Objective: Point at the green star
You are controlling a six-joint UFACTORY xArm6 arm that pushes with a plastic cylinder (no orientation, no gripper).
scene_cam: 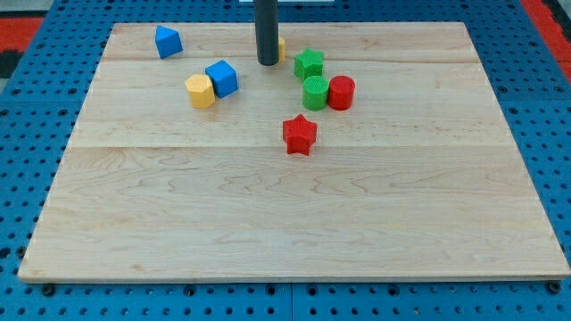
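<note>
The green star (309, 63) lies near the view's top, right of centre. My tip (268, 62) stands just to its left, a small gap apart, not touching it. A yellow block (281, 48) is mostly hidden behind the rod; its shape cannot be made out. A green cylinder (315, 93) sits just below the star, with a red cylinder (341, 93) touching its right side. A red star (300, 135) lies lower, near the board's middle.
A blue cube (222, 78) and a yellow hexagonal block (201, 91) sit together left of my tip. A blue triangular block (167, 42) lies at the top left. The wooden board (285, 223) rests on a blue pegboard.
</note>
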